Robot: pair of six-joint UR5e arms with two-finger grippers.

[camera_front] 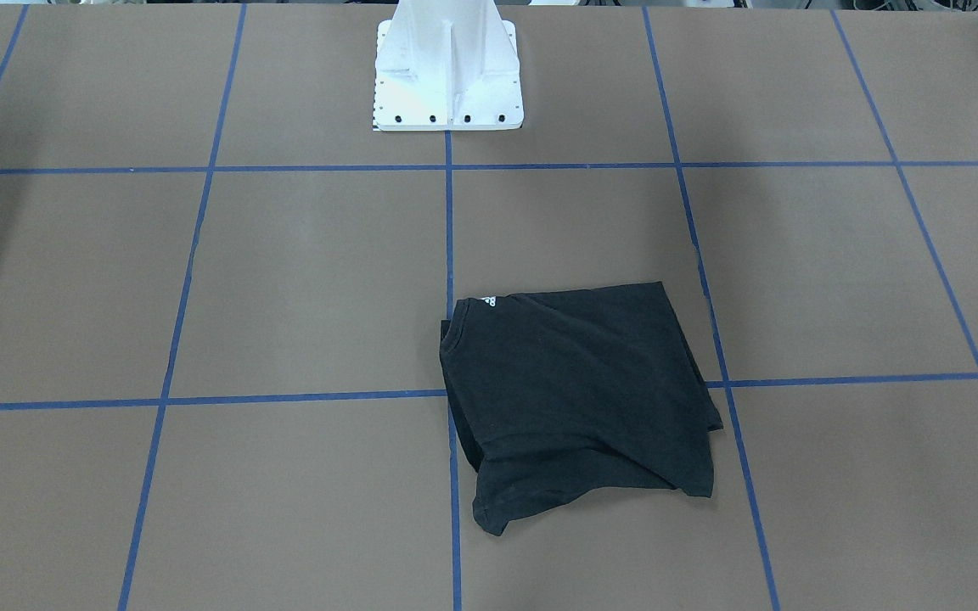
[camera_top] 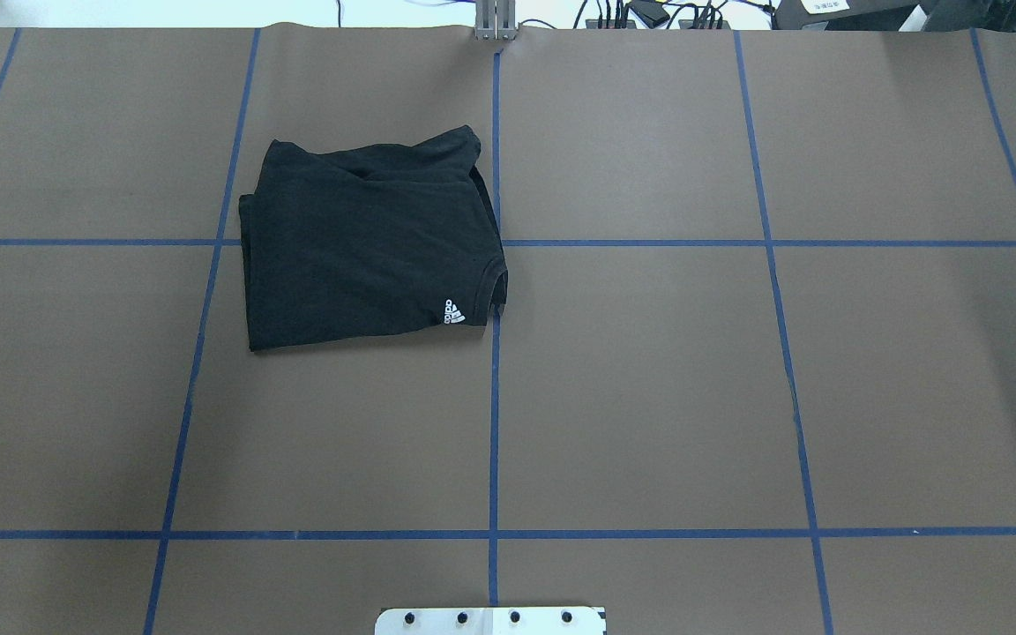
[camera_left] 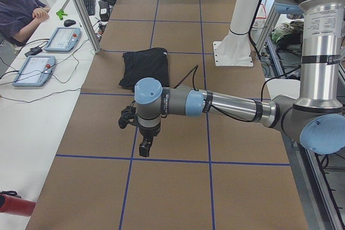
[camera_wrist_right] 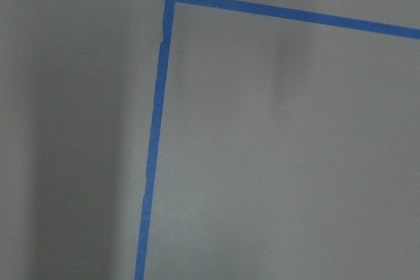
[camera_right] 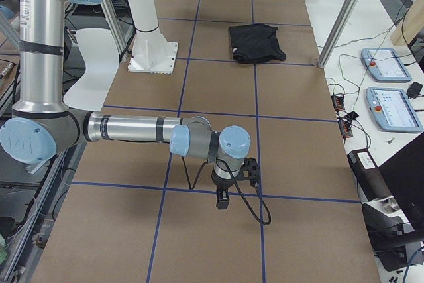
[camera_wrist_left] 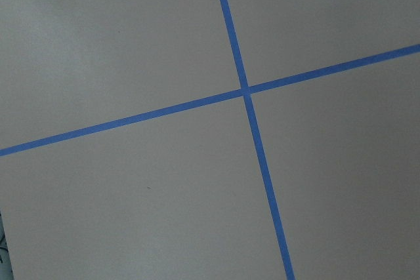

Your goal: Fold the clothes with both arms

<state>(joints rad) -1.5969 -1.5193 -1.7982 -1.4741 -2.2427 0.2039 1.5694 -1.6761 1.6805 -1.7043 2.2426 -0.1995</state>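
The clothes are one black T-shirt point(camera_top: 367, 247), folded into a rough square and lying flat on the brown table point(camera_top: 649, 397), left of the centre line. A small white logo point(camera_top: 454, 312) shows at its near right corner. It also shows in the front-facing view point(camera_front: 574, 399) and both side views point(camera_left: 144, 65) point(camera_right: 257, 42). My left gripper point(camera_left: 145, 146) hangs over bare table, well short of the shirt, and I cannot tell whether it is open. My right gripper point(camera_right: 222, 200) hangs far from the shirt, state also unclear. Both wrist views show only table and blue tape.
The white pedestal base point(camera_front: 446, 76) stands at the robot's side of the table. Blue tape lines point(camera_top: 495, 397) grid the surface. A person point(camera_left: 21, 9) sits at a side bench with control tablets point(camera_left: 33, 70).
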